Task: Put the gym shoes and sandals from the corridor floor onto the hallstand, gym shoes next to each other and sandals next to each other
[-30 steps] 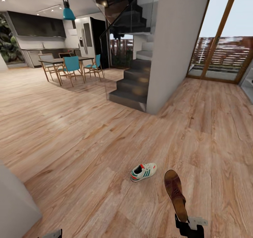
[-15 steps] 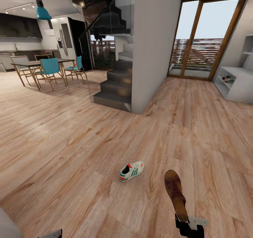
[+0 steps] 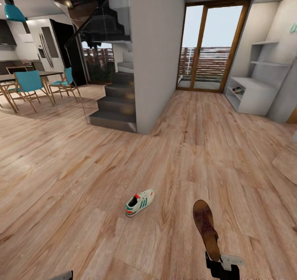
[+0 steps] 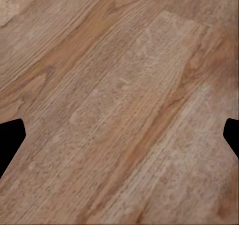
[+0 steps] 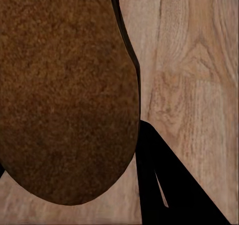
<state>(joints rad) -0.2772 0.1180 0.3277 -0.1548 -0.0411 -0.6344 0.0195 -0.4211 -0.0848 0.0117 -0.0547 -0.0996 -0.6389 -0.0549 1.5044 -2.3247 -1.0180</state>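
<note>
A dark brown sandal sticks forward from my right gripper, which is shut on its heel end low in the head view. In the right wrist view the sandal looms large beside one black finger. One white gym shoe with green stripes lies on the corridor floor, left of the sandal and apart from it. The light grey hallstand stands far off at the right wall, with a small shoe-like thing on a low shelf. My left gripper hangs open over bare planks.
A grey wall column and dark stairs stand ahead on the left. Beyond them is a dining table with teal chairs. A glass door closes the corridor's far end. Open floor runs from here to the hallstand.
The whole head view has swung to the right: stairs, table and gym shoe slid left in the picture and the hallstand came into view. The sandal stays in my right gripper.
</note>
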